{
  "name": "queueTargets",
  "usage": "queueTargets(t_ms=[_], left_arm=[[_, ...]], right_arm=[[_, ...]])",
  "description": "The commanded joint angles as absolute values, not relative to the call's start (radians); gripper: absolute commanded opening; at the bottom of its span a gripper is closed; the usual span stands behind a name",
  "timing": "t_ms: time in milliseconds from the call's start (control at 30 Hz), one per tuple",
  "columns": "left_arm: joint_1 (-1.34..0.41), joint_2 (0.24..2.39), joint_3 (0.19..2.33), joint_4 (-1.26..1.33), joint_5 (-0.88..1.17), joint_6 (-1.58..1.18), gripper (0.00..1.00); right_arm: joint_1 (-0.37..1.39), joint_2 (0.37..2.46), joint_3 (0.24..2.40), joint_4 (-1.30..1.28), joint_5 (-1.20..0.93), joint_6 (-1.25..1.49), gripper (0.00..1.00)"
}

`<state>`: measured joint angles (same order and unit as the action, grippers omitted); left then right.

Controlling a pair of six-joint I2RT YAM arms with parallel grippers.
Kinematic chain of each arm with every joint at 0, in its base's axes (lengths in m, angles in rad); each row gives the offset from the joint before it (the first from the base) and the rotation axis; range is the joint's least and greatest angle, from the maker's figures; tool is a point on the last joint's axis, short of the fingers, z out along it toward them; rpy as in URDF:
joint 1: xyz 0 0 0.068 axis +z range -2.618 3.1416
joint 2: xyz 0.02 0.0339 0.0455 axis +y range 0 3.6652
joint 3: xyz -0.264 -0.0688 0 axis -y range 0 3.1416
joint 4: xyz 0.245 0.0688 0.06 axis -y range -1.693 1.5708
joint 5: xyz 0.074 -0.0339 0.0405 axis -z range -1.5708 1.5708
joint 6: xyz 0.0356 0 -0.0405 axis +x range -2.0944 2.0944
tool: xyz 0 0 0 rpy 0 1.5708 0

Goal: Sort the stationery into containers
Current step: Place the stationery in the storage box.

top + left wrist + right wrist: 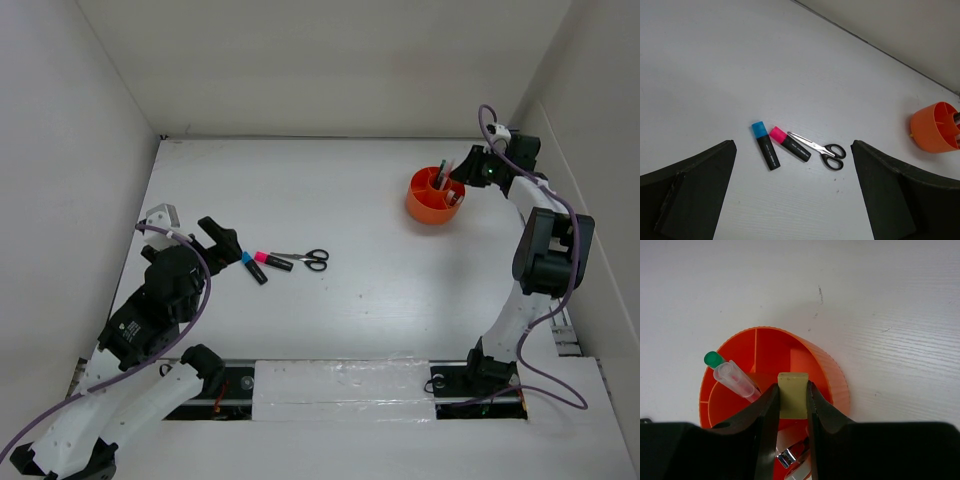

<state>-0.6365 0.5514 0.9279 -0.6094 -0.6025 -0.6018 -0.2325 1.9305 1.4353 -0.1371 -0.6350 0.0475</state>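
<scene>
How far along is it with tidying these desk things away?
Pens already stand in the orange pot. The right end effector is shut on the beige eraser over the pot. Still out: the blue-capped marker, pink-capped marker and scissors, lying before the open left end effector.

The scene is lit brightly and evenly by soft, diffuse light, so that only a faint, blurred shadow is cast on the white table around the orange pot. In the right wrist view the beige eraser over the pot is rendered sharp, while the fingers of the right gripper beside it are left almost black and soft-edged. Left of the pot in the left wrist view, the table is given a cooler, dimmer grey cast and a small glint is caught on the blades of the scissors.
</scene>
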Motion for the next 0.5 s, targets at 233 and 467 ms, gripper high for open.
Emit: queueTargets(t_ms=[233, 467], left_arm=[[-0.632, 0.545, 0.927, -0.56, -0.601, -0.588, 1.0], [-0.632, 0.545, 0.927, -0.56, -0.601, -0.588, 1.0]], right_arm=[[-0.216, 1.858, 1.43, -0.081, -0.624, 0.052, 0.46], [-0.216, 1.838, 1.43, -0.081, -0.612, 0.052, 0.47]])
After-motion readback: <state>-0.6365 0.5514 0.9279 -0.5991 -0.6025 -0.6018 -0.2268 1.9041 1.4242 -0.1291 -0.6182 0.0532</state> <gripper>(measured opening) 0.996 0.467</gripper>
